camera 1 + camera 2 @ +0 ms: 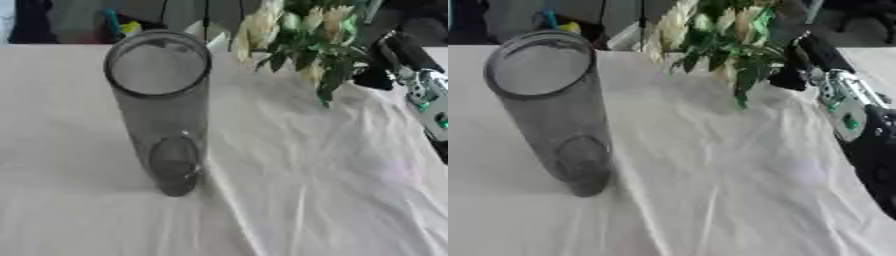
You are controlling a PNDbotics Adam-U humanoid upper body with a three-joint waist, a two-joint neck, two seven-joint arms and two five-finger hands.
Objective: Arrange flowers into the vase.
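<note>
A tall clear grey glass vase (162, 105) stands upright on the white cloth, its round mouth (157, 62) open and nothing inside it. A bunch of cream flowers (302, 37) with green leaves hangs in the air to the right of the vase's mouth, apart from it. My right hand (794, 62) comes in from the right edge, black, with its fingers curled round the stems below the leaves. The black forearm (842, 107) trails behind it. My left hand shows in neither view.
The wrinkled white cloth (297, 190) covers the whole table. Beyond the far edge, behind the vase, stand dark shapes and a small blue and yellow thing (121, 24).
</note>
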